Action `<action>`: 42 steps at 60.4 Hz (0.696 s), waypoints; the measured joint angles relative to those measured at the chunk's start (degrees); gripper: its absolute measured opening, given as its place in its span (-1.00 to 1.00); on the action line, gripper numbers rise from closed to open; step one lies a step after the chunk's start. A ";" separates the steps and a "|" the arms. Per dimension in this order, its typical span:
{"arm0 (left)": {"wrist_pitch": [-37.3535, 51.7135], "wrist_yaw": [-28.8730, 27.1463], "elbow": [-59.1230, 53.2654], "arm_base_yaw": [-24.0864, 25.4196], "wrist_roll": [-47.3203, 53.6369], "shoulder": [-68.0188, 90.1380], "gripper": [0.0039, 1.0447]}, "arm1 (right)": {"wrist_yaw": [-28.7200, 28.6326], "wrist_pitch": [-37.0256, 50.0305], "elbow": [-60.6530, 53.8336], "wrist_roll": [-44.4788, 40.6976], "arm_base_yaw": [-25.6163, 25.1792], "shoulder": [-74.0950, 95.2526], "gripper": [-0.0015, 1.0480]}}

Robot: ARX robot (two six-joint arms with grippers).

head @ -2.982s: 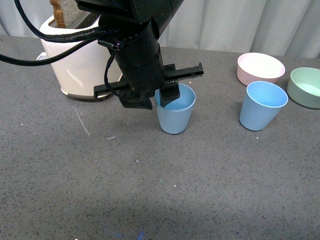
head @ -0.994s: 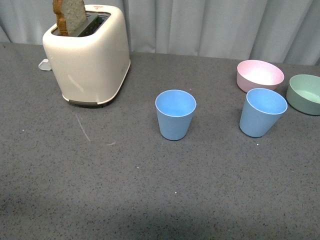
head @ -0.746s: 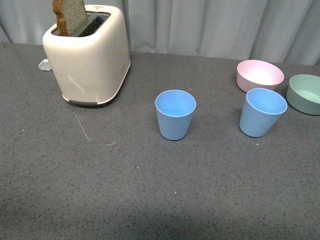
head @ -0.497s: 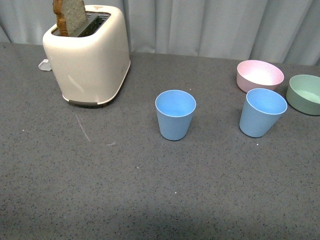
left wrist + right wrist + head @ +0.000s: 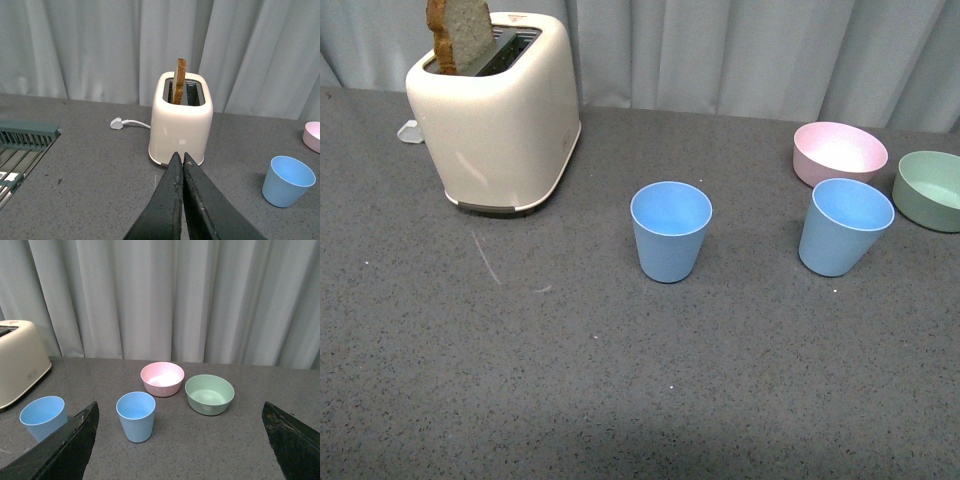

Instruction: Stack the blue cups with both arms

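Front view: 2 light-blue tumblers stand upright and well apart on the grey table (image 5: 620,400). The first blue cup (image 5: 670,232) sits beside the cream toaster (image 5: 495,110), on its right and a little nearer the camera. The second blue cup (image 5: 844,227) stands farther from the toaster on that same side. Beyond the second cup, the pink bowl (image 5: 839,152) is just behind it and the pale green bowl (image 5: 930,190) lies farther still from the toaster. 1 slice of toast (image 5: 460,35) sticks up from a toaster slot. A white plug (image 5: 410,131) lies on the toaster's other side.

In the left wrist view, the left gripper (image 5: 180,156) has its jaws pressed together on nothing and points at the toaster's base. The first blue cup stands well off to one side.

In the right wrist view, the right gripper (image 5: 180,407) is spread wide and empty. The second blue cup stands ahead between its jaws, and the first stands toward the toaster near 1 finger.
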 joint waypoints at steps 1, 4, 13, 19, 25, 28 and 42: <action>-0.15 0.00 0.00 -0.02 0.00 -0.15 -0.93 | 0.00 0.00 0.00 0.00 0.00 0.00 0.81; -0.94 0.00 0.00 -0.02 0.00 -0.94 -0.93 | 0.00 0.00 0.00 0.00 0.00 0.02 0.81; -2.93 0.00 0.00 -0.02 0.00 -2.89 -0.93 | 0.00 0.00 0.00 0.00 0.00 0.02 0.81; -10.38 0.07 0.02 0.00 0.00 -8.55 -0.93 | 0.00 -0.02 0.00 0.00 0.00 0.00 0.81; -13.09 0.04 0.02 0.00 0.00 -12.70 -0.93 | 0.00 0.00 0.00 0.00 0.00 0.00 0.81; -13.27 0.02 0.02 0.00 0.00 -12.85 -0.93 | 0.00 0.00 0.00 0.00 0.00 0.00 0.81; -13.29 0.04 0.02 0.00 -0.02 -12.94 -0.37 | 0.00 0.00 0.00 0.00 0.00 0.02 0.81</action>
